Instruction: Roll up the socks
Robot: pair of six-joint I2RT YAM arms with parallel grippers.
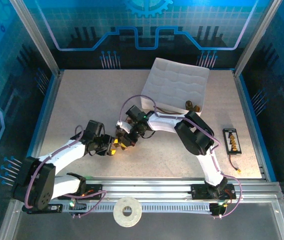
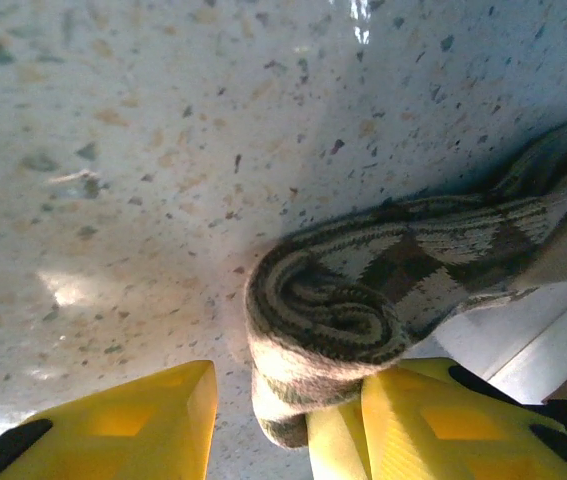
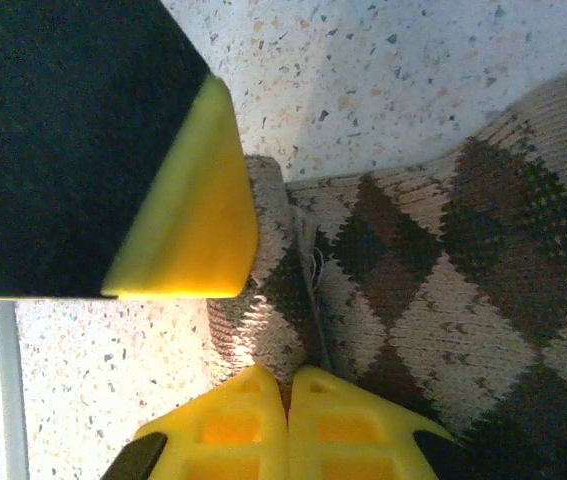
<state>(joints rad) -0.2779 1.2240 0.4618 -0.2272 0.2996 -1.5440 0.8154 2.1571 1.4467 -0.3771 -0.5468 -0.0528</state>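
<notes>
Both busy: my right end effector (image 3: 288, 388) pinches the checked sock (image 3: 443, 260); my left end effector (image 2: 288, 385), narrowly open, straddles its roll.

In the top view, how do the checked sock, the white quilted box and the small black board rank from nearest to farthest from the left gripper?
1. checked sock: at the fingertips of the left gripper, mid-table.
2. white quilted box: behind and to the right, at the far edge.
3. small black board: farthest, near the table's right edge.
</notes>
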